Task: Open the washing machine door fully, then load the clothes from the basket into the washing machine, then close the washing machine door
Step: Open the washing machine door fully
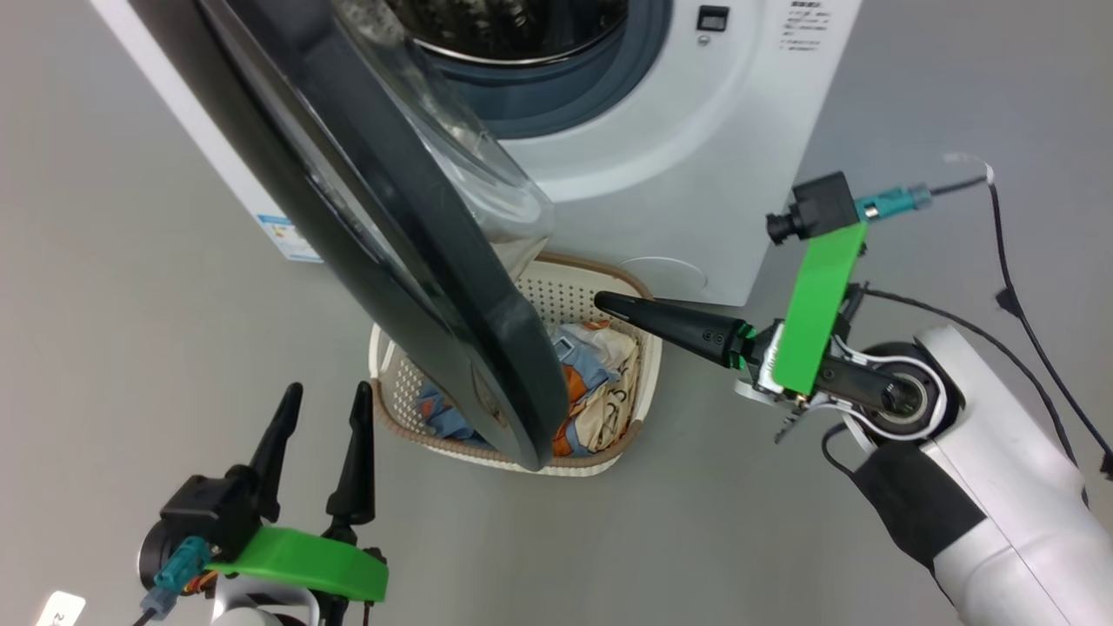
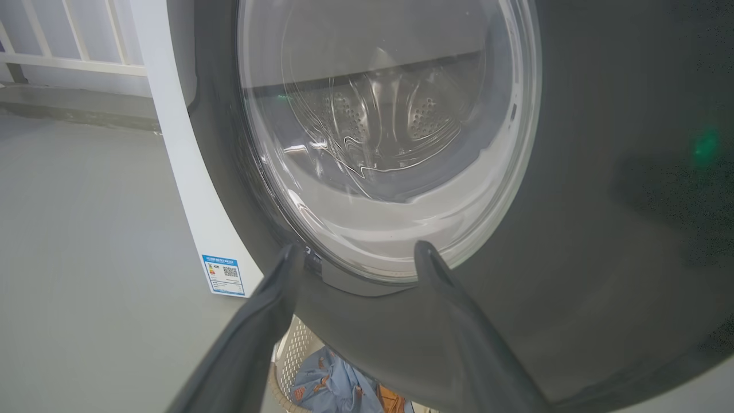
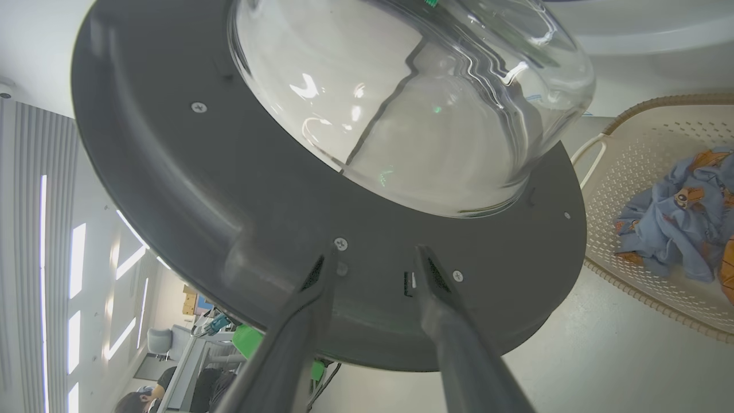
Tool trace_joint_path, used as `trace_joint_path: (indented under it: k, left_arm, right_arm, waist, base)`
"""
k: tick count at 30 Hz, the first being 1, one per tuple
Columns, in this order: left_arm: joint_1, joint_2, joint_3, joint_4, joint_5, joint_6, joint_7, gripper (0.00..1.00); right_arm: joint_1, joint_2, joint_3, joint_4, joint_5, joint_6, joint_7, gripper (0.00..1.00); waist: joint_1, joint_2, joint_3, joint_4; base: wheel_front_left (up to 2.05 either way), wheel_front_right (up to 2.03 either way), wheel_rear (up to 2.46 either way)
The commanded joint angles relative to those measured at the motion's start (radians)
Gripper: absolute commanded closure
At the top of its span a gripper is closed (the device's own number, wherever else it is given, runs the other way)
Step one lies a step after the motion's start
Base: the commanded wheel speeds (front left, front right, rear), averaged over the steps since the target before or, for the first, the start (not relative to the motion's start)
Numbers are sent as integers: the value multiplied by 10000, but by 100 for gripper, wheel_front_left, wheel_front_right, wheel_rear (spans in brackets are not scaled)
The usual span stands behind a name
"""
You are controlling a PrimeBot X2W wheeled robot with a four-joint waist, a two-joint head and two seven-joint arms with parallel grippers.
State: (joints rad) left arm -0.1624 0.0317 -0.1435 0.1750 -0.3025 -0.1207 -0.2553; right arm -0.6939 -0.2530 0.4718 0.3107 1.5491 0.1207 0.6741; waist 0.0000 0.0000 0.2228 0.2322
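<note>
The washing machine (image 1: 661, 174) stands at the top of the head view, steel drum exposed. Its door (image 1: 417, 261) hangs swung out, black rim slanting down over the basket (image 1: 574, 287). The clothes (image 1: 591, 356), light blue and cream with orange, lie in the basket. My right gripper (image 1: 602, 301) points left above the basket's far rim, close to the door's inner side (image 3: 229, 229). Its fingers stand apart with nothing between them (image 3: 375, 258). My left gripper (image 1: 326, 396) is open at the lower left, facing the door's outer face (image 2: 602, 229), tips near the glass (image 2: 358, 249).
Grey floor surrounds the machine. A blue label (image 2: 223, 275) sits low on the machine's white side. Black cables (image 1: 1009, 287) trail from my right arm. The door's lower edge overhangs the basket's left half. A white railing (image 2: 69, 57) runs at the back left.
</note>
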Motion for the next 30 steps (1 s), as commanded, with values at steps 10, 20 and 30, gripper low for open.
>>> trace_joint_path:
  k: [10, 20, 30]
  left_arm:
    - [320, 185, 882, -172, 309, -76, -65, 0]
    - [665, 185, 1304, -270, 466, -94, -65, 0]
    - [875, 185, 1451, -247, 524, -98, -65, 0]
  right_arm:
    - [1263, -549, -129, -210, -262, 100, -1170, 0]
    - [2298, -1343, 67, 227, -802, 100, -2847, 0]
    - [2625, -2309, 1366, 931, -2486, 100, -6060, 0]
  waist:
    - [0, 0, -523, -896]
    - [0, 0, -714, -1449]
    - [0, 0, -970, -1746]
  base:
    - [0, 0, 0]
    - [0, 0, 0]
    - [0, 0, 0]
